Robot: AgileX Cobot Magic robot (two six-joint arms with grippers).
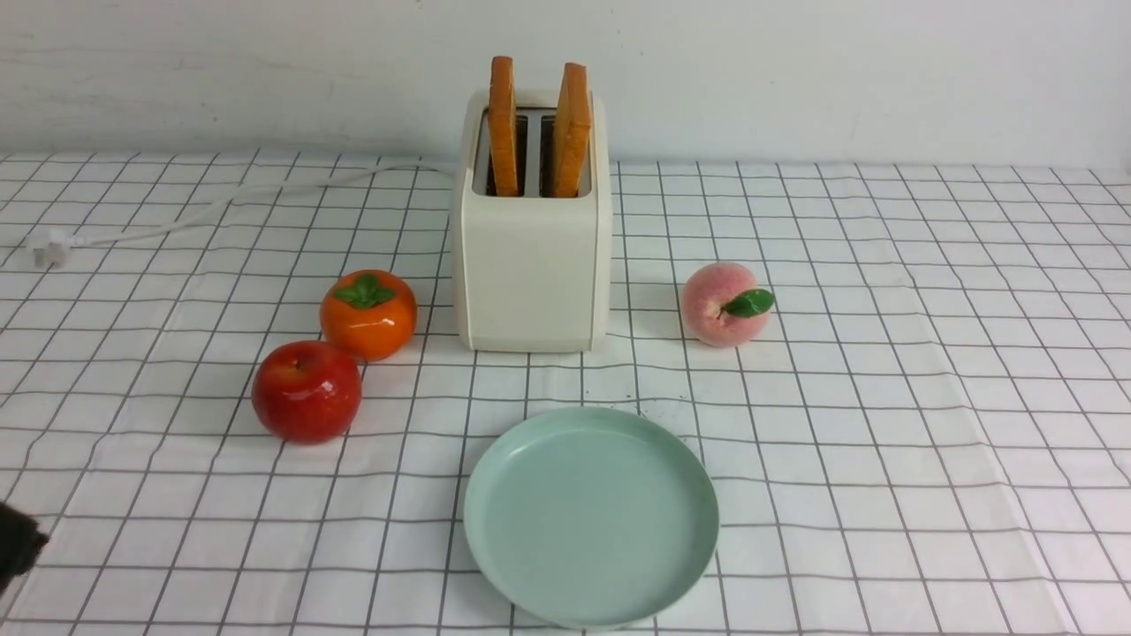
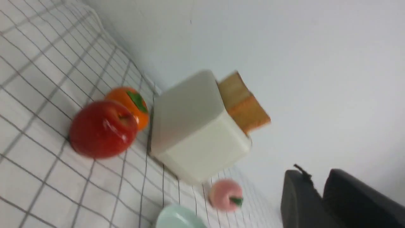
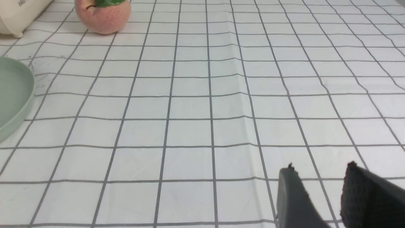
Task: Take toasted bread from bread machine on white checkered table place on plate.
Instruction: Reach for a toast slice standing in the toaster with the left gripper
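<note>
The cream-white bread machine (image 1: 530, 265) stands at the middle back of the white checkered table (image 1: 884, 397). Two slices of toasted bread (image 1: 503, 124) (image 1: 572, 128) stand upright in its slots. The mint-green plate (image 1: 590, 517) lies empty in front of it. My left gripper (image 1: 18, 543) shows only as a dark tip at the lower left edge. In the left wrist view it (image 2: 318, 177) is narrowly open and empty, far from the bread machine (image 2: 196, 133) and the toasted bread (image 2: 245, 107). My right gripper (image 3: 319, 169) is open and empty over bare cloth, out of the front view.
A red apple (image 1: 307, 390) and an orange persimmon (image 1: 368, 314) sit left of the bread machine. A pink peach (image 1: 720, 303) sits to its right. The white cord with its plug (image 1: 49, 247) runs to the far left. A white wall stands behind.
</note>
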